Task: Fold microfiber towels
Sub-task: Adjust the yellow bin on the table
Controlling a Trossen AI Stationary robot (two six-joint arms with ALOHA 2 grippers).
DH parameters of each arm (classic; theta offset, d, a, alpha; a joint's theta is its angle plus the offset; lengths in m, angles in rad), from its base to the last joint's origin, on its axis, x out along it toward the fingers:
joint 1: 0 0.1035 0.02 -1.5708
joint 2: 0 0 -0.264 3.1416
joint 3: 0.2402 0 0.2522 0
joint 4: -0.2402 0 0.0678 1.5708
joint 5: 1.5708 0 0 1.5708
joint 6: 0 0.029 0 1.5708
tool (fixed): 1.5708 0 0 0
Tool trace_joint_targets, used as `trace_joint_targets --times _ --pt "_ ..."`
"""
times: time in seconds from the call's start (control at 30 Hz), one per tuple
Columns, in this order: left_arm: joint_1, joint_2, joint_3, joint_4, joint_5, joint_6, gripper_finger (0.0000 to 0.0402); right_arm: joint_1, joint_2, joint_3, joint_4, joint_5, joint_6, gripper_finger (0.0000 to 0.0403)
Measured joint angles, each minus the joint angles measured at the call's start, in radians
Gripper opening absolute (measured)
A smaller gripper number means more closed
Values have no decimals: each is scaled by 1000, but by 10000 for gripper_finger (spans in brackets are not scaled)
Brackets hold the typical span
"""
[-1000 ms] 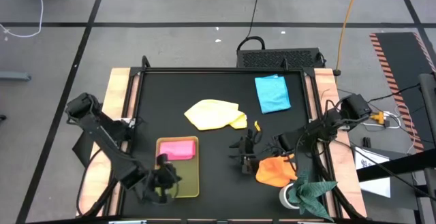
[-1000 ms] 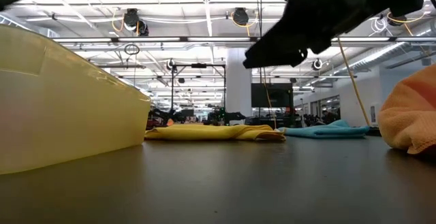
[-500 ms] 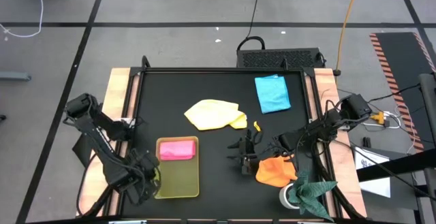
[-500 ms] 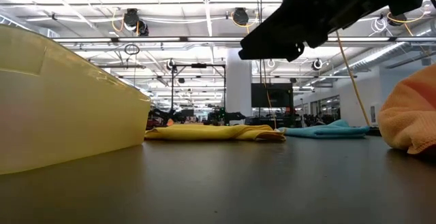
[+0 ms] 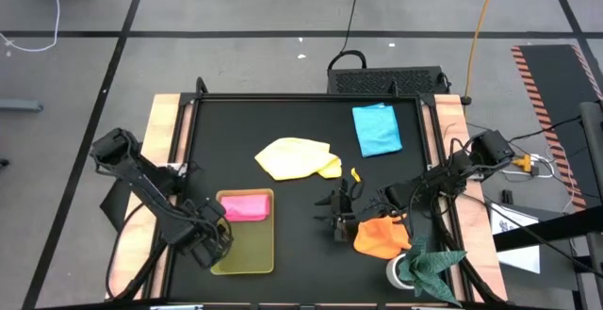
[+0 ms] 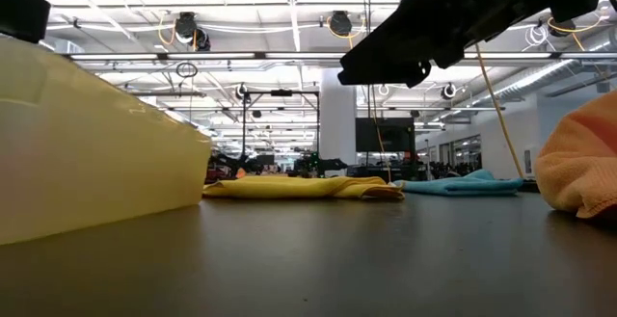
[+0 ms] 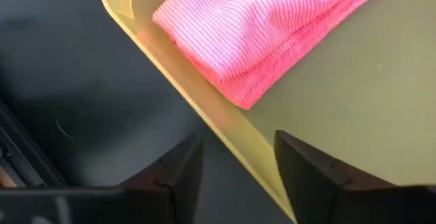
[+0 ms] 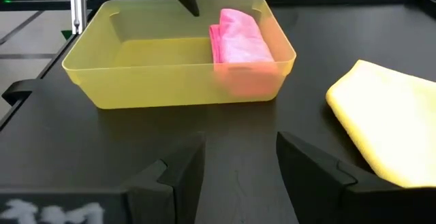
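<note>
Left hand (image 5: 213,238): lower left of the high view, over the tray's (image 5: 247,253) left rim, fingers apart, holding nothing.
Pink towel (image 5: 245,206): folded, lying in the tray's upper end, likely parked as finished.
Right hand (image 5: 337,218): open, empty, just left of the orange towel (image 5: 381,237), lower right.
Yellow towel (image 5: 294,157), blue towel (image 5: 377,129): on the tabletop (image 5: 283,122), upper middle.

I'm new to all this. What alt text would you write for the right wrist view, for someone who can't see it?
A folded pink towel lies at one end of a translucent yellow tray on a black table. A yellow towel lies on the table beside the tray. The right pincer shows in the foreground, open and empty.
</note>
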Motion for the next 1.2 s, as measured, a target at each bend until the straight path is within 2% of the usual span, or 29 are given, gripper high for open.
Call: trace_joint_targets --times 0.27,0.3,0.63,0.93,1.2 --pt "46 0 -1 -91 -5 18 22 0 0 0 0 0 0 173" --pt "51 0 -1 -109 -4 12 12 0 0 0 0 0 0 173" --pt "109 -1 -9 -371 4 -135 8 0 0 0 -18 0 2 173" --pt "197 -112 -183 -333 32 -228 11 0 0 -1 -33 -2 10 173" --pt "199 -167 -179 -348 34 -249 43 0 0 -4 -51 -3 11 173"
